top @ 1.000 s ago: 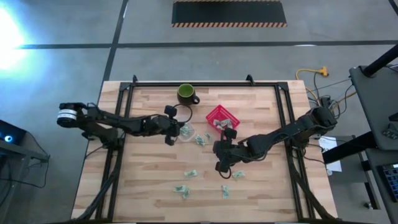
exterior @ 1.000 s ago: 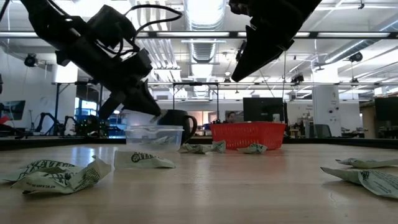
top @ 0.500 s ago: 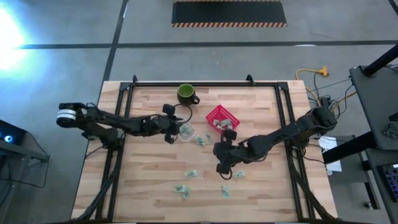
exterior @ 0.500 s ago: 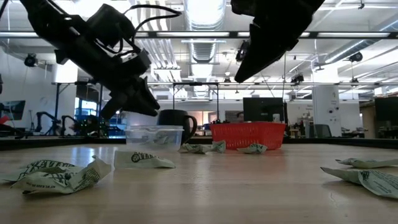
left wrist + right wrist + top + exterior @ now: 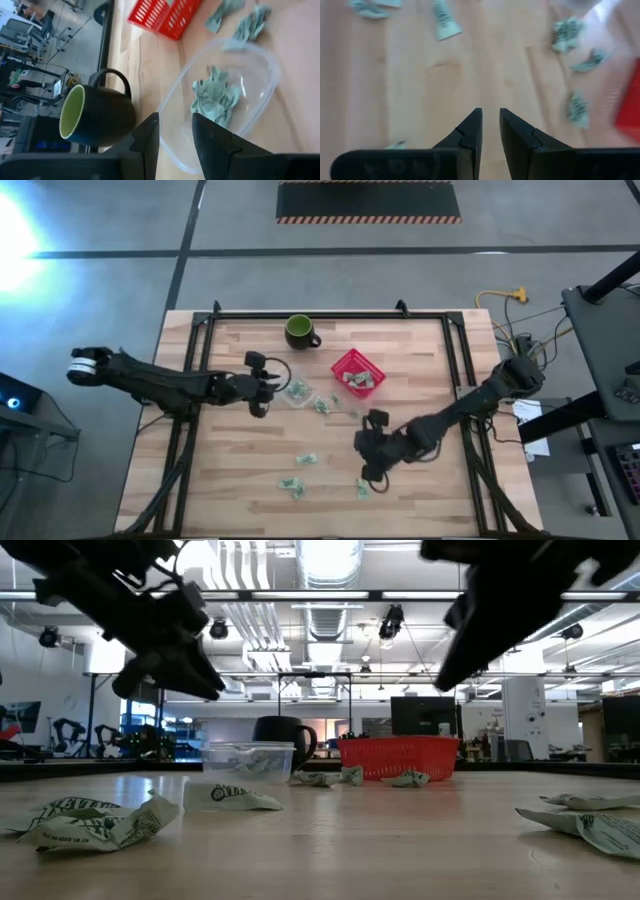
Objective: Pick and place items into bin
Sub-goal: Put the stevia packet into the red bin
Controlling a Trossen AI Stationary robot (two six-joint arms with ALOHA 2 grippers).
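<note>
Several small crumpled green-and-white items lie on the wooden table, among them one (image 5: 306, 459), one (image 5: 292, 485) and one (image 5: 362, 488). A clear plastic bin (image 5: 297, 391) stands mid-table with one item (image 5: 216, 97) on its floor. My left gripper (image 5: 175, 122) hangs open just left of the bin's rim, above table level (image 5: 205, 680), with nothing between its fingers. My right gripper (image 5: 490, 117) hovers over bare wood near the front (image 5: 368, 470), its fingers a narrow gap apart and empty.
A dark green mug (image 5: 298, 332) stands at the far side behind the bin. A red basket (image 5: 357, 372) with pieces in it sits right of the bin. Loose items (image 5: 322, 404) lie between bin and basket. Black rails (image 5: 190, 430) run along the table's sides.
My left gripper has drawn back from the clear bin toward the table's left edge and risen. My right gripper has gone toward the near edge and down, tipping more steeply, over the loose items at the front.
</note>
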